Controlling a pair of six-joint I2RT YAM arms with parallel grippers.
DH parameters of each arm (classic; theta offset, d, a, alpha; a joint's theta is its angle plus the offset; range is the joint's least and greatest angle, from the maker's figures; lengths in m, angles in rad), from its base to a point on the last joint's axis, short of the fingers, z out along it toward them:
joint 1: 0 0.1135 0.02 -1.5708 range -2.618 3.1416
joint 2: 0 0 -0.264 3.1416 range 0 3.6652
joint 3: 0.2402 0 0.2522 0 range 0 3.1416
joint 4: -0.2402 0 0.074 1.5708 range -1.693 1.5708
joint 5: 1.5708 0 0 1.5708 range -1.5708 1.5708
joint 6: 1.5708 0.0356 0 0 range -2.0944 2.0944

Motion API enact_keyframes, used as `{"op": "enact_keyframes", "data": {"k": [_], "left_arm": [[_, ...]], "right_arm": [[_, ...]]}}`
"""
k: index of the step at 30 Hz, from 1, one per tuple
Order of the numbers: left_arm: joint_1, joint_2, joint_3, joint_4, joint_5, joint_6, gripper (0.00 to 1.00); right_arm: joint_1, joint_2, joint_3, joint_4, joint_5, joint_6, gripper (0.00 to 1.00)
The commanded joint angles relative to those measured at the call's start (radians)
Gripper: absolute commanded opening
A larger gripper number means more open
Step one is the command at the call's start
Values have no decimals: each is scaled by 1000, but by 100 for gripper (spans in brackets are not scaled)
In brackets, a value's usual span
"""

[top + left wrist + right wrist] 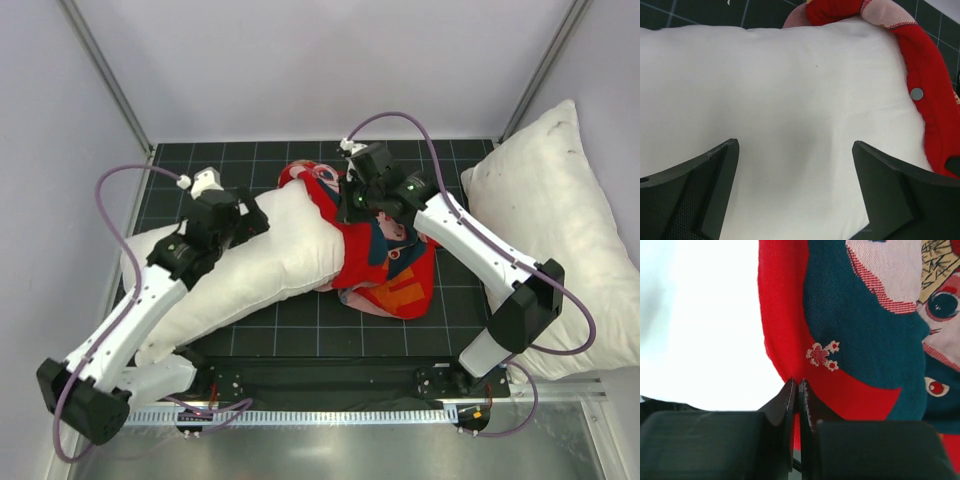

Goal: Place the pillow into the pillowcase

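Observation:
The white pillow lies across the black mat with its right end inside the red pillowcase. In the left wrist view the pillow fills the frame, with the pillowcase's red rim and a metal snap at its right. My left gripper is open, its fingers spread over the pillow's top. My right gripper is shut on the pillowcase's red edge at the opening, beside the pillow.
A larger white pillow leans at the right edge of the black gridded mat. Grey walls stand at the back and left. A metal rail runs along the near edge.

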Motion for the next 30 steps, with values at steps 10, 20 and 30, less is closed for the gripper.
{"op": "enact_keyframes", "data": {"k": [10,20,30], "left_arm": [[231,-262,-62,-315,232,132,100],[83,-122,-317,106,424,-88,25],[-13,-215,-242,57,194,-86,17]], "right_arm": [[22,-22,-39,159,-221,63,4],[221,303,353,168,-338,156,4],[243,310,492,156,-370,187,4]]}}
